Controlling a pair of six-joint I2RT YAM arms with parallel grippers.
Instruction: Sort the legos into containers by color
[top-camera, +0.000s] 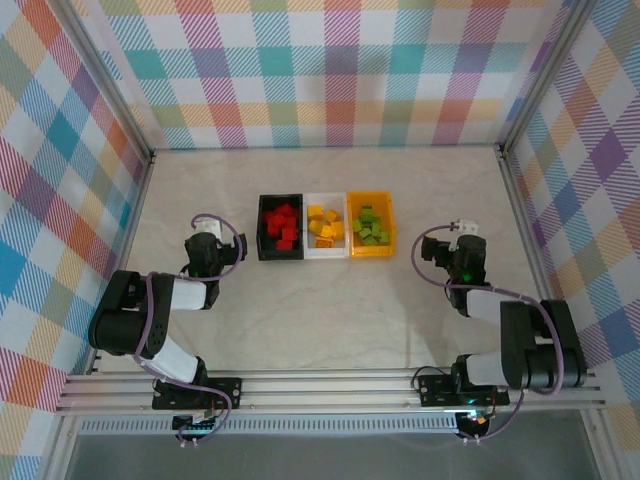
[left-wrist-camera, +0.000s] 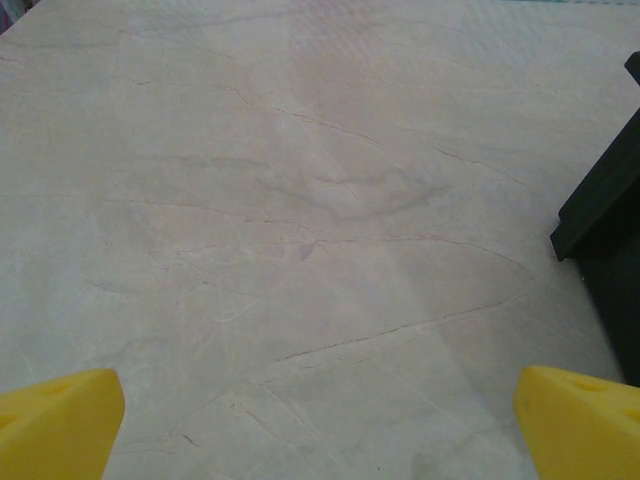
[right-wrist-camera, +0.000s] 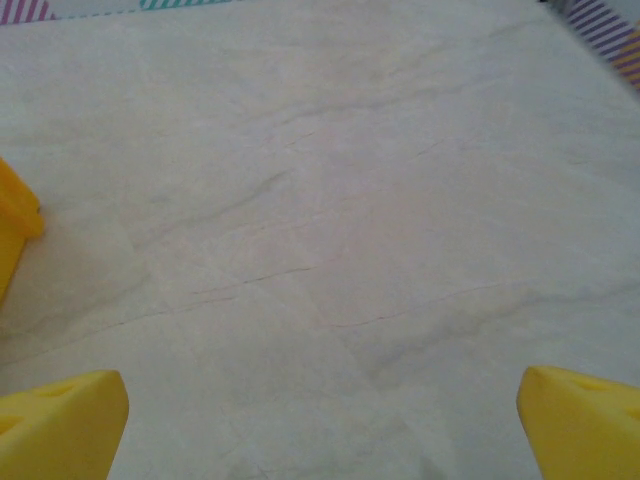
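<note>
Left of the black bin (top-camera: 262, 228), we have the left gripper (left-wrist-camera: 320, 432) spread wide, nothing between its fingers; right gripper (right-wrist-camera: 320, 432), right of the orange-yellow bin (top-camera: 391, 226), same. Bins sit on the table (top-camera: 320, 320) in a touching left-right row, white bin (top-camera: 325, 254) in the middle, long axes pointing away from the bases. Red legos (top-camera: 283, 225) in black, yellow-orange legos (top-camera: 326, 226) in white, lime green legos (top-camera: 370, 227) in orange-yellow.

Your left arm (top-camera: 178, 296) and right arm (top-camera: 525, 350) have black joints, white link shells and looping lilac cables (top-camera: 226, 226). Your fingertips (left-wrist-camera: 60, 425) are blunt yellow wedges. A green light (top-camera: 467, 271) glows on your right wrist housing.
</note>
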